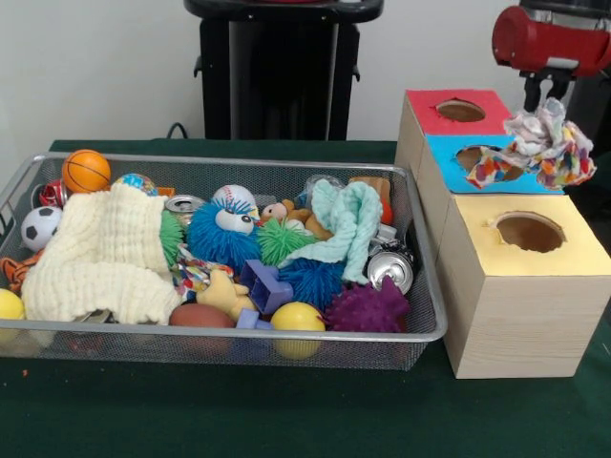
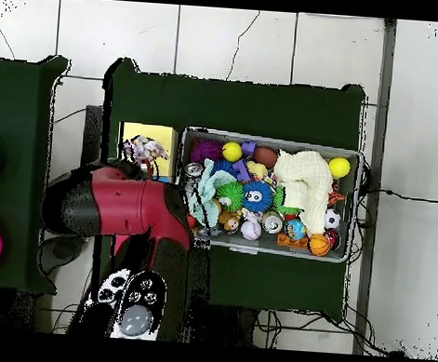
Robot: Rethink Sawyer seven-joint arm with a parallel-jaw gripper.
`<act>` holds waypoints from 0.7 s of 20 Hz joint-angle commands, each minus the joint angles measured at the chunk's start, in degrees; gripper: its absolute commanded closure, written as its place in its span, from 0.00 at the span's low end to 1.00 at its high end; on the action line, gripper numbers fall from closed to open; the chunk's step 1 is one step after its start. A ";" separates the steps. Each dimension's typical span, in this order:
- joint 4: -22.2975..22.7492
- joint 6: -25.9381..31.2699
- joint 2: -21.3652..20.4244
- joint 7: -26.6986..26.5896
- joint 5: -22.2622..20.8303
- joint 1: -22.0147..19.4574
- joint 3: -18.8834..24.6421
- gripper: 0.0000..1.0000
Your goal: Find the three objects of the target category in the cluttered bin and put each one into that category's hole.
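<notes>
A patterned cloth [image 1: 546, 141] is held clamped in the claw [image 1: 546, 95], hanging bunched with its long axis roughly horizontal, over the yellow box.

The red arm [image 1: 549, 40] is seen at the counter's far right corner in the front view. The claw [image 1: 547, 95] is pointed down and is closed on a colourful cloth [image 1: 544, 143], held up in the air.
</notes>
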 commanded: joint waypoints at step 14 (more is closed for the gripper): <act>-1.29 -7.69 10.78 13.19 2.87 -1.54 2.39 1.00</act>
